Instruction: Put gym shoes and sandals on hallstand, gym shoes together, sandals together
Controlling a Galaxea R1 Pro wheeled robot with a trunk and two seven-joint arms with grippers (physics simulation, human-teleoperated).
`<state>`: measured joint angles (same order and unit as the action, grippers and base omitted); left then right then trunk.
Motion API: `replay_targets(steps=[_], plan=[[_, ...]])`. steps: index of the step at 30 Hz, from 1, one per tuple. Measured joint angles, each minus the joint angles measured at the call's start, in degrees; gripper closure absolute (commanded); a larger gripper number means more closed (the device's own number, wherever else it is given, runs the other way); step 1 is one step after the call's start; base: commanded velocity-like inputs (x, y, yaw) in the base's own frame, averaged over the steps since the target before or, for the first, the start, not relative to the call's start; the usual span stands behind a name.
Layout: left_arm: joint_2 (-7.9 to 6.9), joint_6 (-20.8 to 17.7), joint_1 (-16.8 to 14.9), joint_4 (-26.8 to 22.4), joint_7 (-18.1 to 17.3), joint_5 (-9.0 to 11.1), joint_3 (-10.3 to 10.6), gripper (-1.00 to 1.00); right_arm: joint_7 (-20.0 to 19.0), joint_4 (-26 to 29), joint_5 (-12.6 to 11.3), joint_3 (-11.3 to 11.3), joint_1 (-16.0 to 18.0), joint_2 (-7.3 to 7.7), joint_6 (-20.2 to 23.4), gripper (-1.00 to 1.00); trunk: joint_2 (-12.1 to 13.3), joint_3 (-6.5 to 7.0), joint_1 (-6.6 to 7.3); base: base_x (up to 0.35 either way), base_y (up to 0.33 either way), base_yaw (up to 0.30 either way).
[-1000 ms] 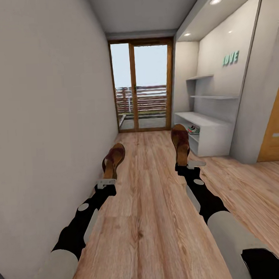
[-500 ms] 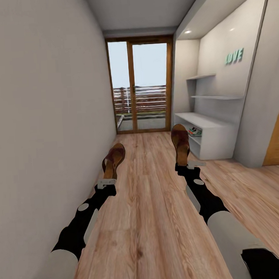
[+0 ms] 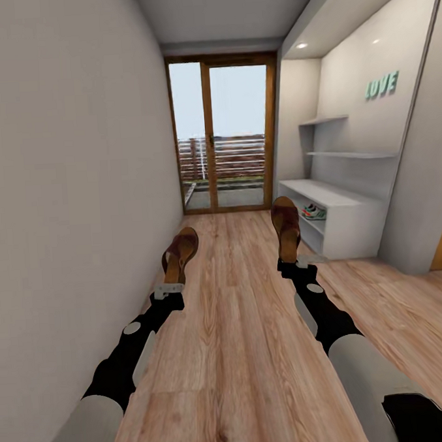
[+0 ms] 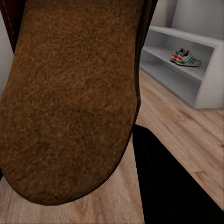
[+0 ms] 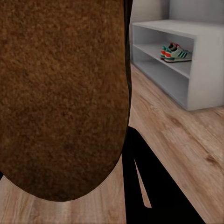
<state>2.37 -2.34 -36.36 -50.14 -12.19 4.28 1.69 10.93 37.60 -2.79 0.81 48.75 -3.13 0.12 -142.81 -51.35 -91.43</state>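
gym shoes (image 3: pixel 312 211) already sit on the hallstand (image 3: pixel 342 230), ahead and to the right of the right gripper (image 3: pixel 294 263), while both it and the left gripper (image 3: pixel 169 288) are clamped on one sandal each, still to be shelved.

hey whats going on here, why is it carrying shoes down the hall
The robot is in a corridor with a brown sandal in each gripper: one in the left gripper, one in the right gripper, both held above the wood floor. Ahead on its right stands the grey shoe rack, with gym shoes already on a shelf inside it. The sandals are not yet on the rack.
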Motion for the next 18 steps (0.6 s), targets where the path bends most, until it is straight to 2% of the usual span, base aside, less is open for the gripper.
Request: replay_targets(steps=[18], plan=[[0.00, 0.0, 0.0, -0.1, 0.0, 0.0, 0.0, 1.00, 0.0, 0.0, 0.0, 0.0, 0.0, 0.00, 0.0, 1.00, 0.0, 0.00, 0.00, 0.345, 0.000, 0.000]])
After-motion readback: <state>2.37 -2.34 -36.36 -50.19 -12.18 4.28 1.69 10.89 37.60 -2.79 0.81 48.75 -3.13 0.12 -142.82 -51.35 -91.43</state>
